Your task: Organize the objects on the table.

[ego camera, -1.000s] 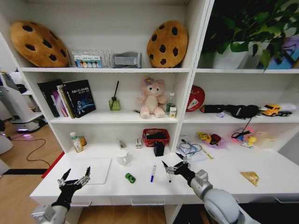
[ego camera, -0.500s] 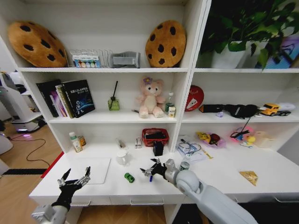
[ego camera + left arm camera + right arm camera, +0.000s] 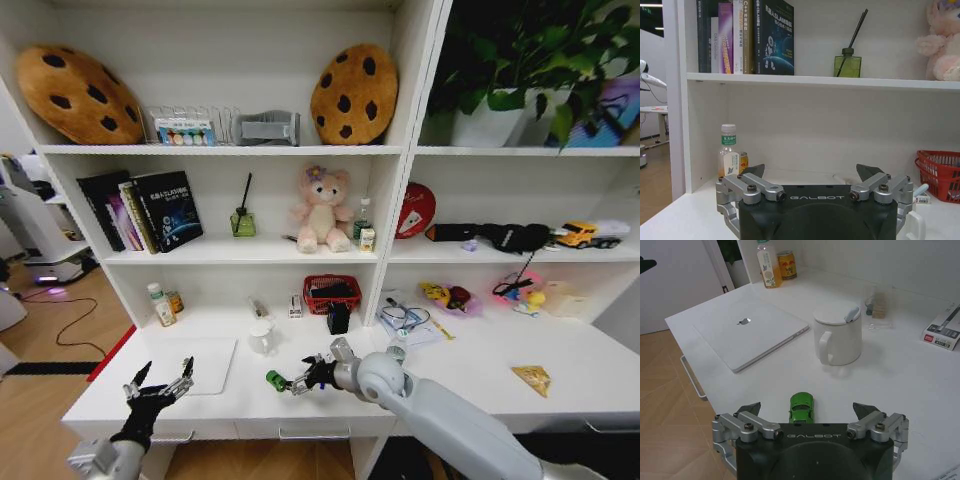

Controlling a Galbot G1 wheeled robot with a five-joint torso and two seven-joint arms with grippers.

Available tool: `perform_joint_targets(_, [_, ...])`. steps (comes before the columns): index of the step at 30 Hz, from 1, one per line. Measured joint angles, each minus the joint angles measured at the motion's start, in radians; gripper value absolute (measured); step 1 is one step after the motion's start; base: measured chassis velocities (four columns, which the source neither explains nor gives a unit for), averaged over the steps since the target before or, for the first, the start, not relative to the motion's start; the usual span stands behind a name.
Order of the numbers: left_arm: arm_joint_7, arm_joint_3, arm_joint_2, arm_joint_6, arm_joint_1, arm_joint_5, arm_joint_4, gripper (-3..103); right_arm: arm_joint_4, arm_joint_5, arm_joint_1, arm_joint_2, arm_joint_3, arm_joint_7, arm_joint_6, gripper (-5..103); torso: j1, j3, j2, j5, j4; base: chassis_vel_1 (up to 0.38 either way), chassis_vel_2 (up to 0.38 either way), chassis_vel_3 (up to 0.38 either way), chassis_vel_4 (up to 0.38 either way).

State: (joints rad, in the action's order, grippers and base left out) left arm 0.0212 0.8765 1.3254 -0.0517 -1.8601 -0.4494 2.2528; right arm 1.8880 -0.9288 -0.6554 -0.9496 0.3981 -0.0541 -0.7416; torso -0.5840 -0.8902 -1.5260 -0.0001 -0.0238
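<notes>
While the right gripper (image 3: 805,412) is held with its jaws spread wide and nothing between them, the tiny green toy car (image 3: 801,408) is framed just ahead of the palm, midway between the two fingertips, on the white table (image 3: 900,385). In the head view the same gripper (image 3: 292,383) is seen at about 3 o'clock of the car (image 3: 275,379), almost touching it, near the table's front edge. For a clean pick, the jaws are best kept centred on the car's narrow body and lowered until the tips straddle its sides before any closing is begun; a skewed approach would likely nudge so light a toy away, since its wheels may let it roll. Farther back at 12 o'clock a white lidded mug (image 3: 837,337) is seen, and at 10 o'clock the slim silver laptop (image 3: 751,332), both well apart from the car. The left gripper (image 3: 157,385) is parked wide open and empty at the table's front corner.
</notes>
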Motion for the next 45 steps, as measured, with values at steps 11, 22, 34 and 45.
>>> perform_joint_targets(11, [0.000, 0.000, 0.000, 0.000, 0.000, 0.000, 0.000, 100, -0.046, -0.090, 0.045, -0.071, 0.130, -0.199, 0.001, 100, 0.000, 0.000, 0.000, 0.0000, -0.0001, 0.000, 0.000, 0.000, 0.000])
perform_joint_targets(22, [0.000, 0.000, 0.000, 0.000, 0.000, 0.000, 0.000, 100, -0.092, -0.049, 0.064, -0.117, 0.183, -0.221, 0.004, 100, 0.000, 0.000, 0.000, 0.0001, -0.0001, 0.000, 0.000, 0.000, 0.000])
perform_joint_targets(34, [0.000, 0.000, 0.000, 0.000, 0.000, 0.000, 0.000, 100, -0.155, 0.086, 0.091, -0.103, 0.174, -0.034, 0.005, 100, 0.000, 0.000, 0.000, 0.0000, -0.0003, 0.000, 0.000, 0.000, 0.000])
perform_joint_targets(45, [0.000, 0.000, 0.000, 0.000, 0.000, 0.000, 0.000, 100, -0.192, 0.089, 0.120, -0.126, 0.193, -0.019, 0.006, 70, 0.000, 0.000, 0.000, 0.0000, 0.0000, 0.000, 0.000, 0.000, 0.000])
